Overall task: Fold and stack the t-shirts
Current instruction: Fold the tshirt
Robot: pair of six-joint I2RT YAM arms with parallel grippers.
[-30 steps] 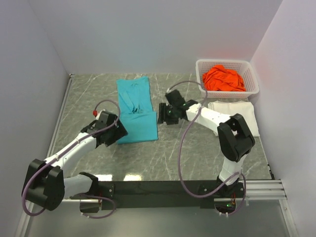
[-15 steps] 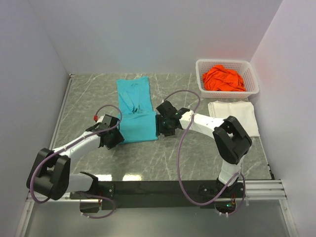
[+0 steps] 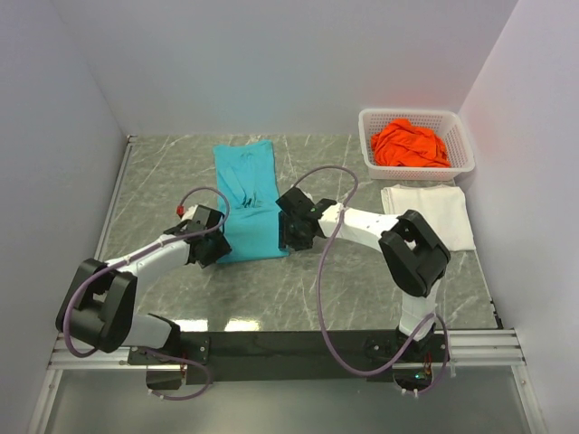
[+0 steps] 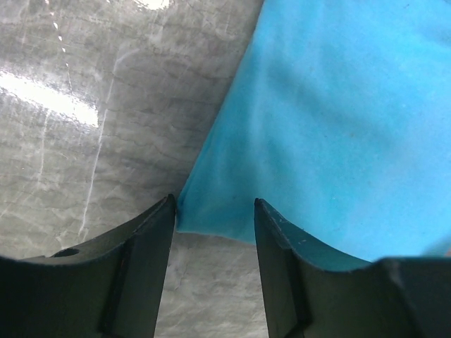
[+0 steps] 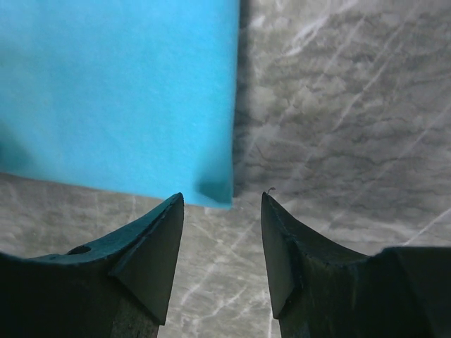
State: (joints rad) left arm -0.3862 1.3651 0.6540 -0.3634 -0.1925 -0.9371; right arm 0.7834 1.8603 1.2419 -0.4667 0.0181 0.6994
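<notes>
The solid teal cloth t-shirt (image 3: 249, 203) lies flat as a long narrow strip mid-table, running from near to far.

The left gripper (image 4: 215, 208) is parted, its jaws straddling the strip's near left corner and holding nothing. The right gripper (image 5: 222, 201) is equally parted and empty over the near right corner.

The step in hand looks like the crosswise fold. Both jaws need to drop, pinch their corners together, then carry the near hem away toward the far end.

Bare grey marbled tabletop (image 3: 362, 271) borders both long edges, so the lift has room. Further right, well apart, are a folded white cloth t-shirt (image 3: 430, 212) and a bright orange t-shirt (image 3: 412, 143) crumpled in a white plastic lattice basket (image 3: 466, 155).
</notes>
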